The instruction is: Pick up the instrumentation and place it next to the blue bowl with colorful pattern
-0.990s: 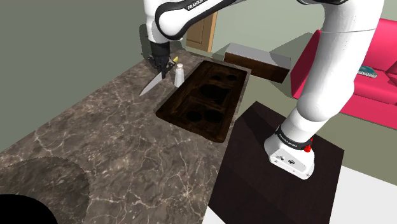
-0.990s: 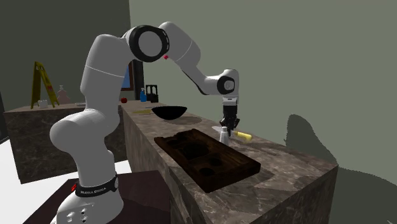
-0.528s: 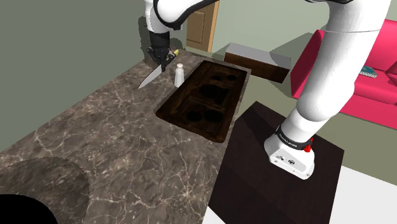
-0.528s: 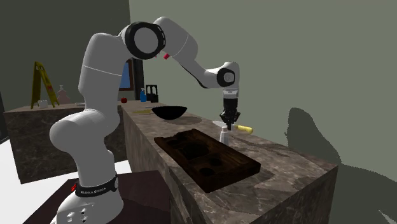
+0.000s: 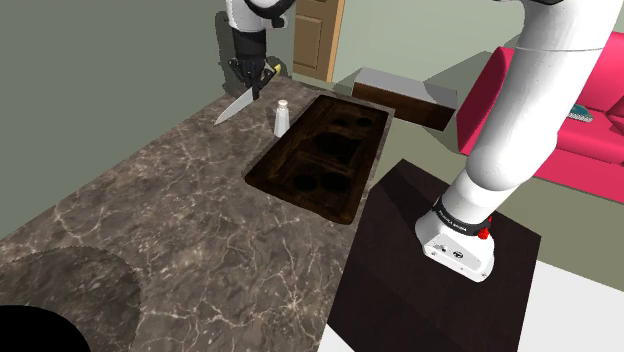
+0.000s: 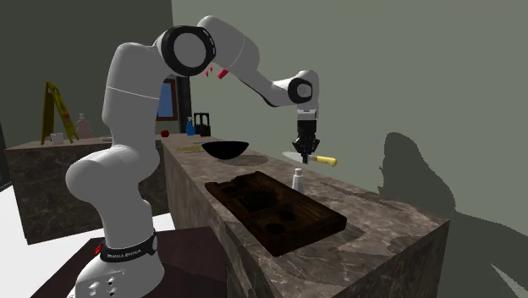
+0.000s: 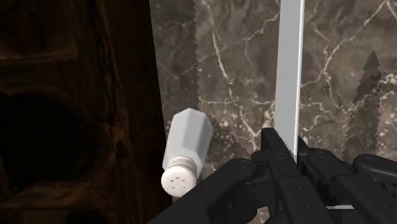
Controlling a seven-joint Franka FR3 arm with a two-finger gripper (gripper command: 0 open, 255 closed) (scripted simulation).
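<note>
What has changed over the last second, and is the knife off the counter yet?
Yes. The gripper, shut on the knife, has risen and carried the knife clear of the marble counter, where the blade lay a second ago. The white shaker, the dark recessed board and the black bowl stayed where they were.

A home kitchen — marbled desk point(image 5: 180, 200) with a dark wooden inset point(image 5: 320, 150), a shaker point(image 5: 282, 118) near the jaws — pink sofa point(image 5: 590, 100) well apart.
</note>
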